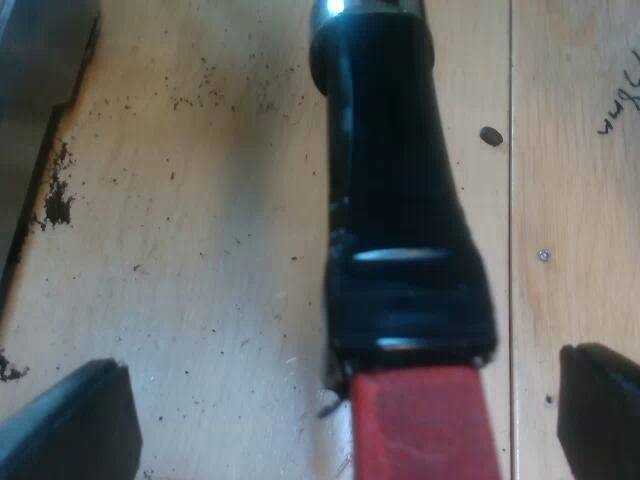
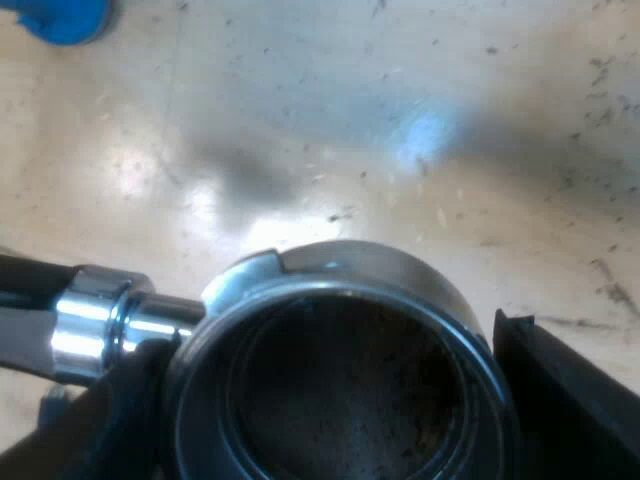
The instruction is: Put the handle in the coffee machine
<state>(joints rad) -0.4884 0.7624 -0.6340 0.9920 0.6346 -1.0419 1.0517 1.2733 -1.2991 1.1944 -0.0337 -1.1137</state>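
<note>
Black with a red end (image 1: 420, 425), the holder's handle (image 1: 395, 180) lies lengthwise in the gap between the left gripper's (image 1: 335, 415) spread, empty fingers (image 1: 70, 425) above the wooden tabletop (image 1: 200, 220), while the right gripper (image 2: 330, 410) sits at the metal basket (image 2: 300, 270), its hold impossible to judge.

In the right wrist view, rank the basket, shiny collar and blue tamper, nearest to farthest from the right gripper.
1. Basket, between the right gripper fingers.
2. Collar, just beside one finger.
3. Blue tamper, far off on the table.
</note>
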